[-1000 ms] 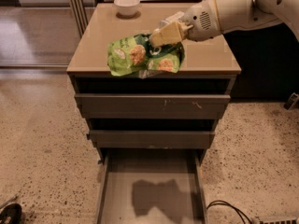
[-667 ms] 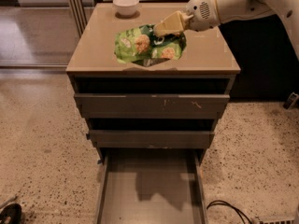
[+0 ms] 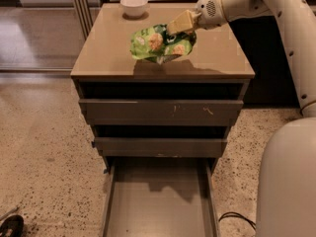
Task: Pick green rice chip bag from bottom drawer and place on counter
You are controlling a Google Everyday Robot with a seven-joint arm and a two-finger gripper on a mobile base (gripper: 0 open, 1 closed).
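The green rice chip bag [image 3: 160,44] hangs in the air above the tan counter [image 3: 111,53], its shadow falling on the surface below it. My gripper [image 3: 177,27] comes in from the upper right on the white arm and is shut on the bag's upper right edge. The bottom drawer [image 3: 160,201] stands pulled out at the bottom of the view, and its grey floor shows nothing in it.
A small white bowl [image 3: 134,6] sits at the counter's back edge. The two upper drawers [image 3: 160,112] are slightly ajar. My white base [image 3: 286,181] fills the lower right. A dark cable [image 3: 237,217] lies on the speckled floor beside the drawer.
My gripper has carried the bag farther back over the counter; the bag now hangs more toward the counter's middle.
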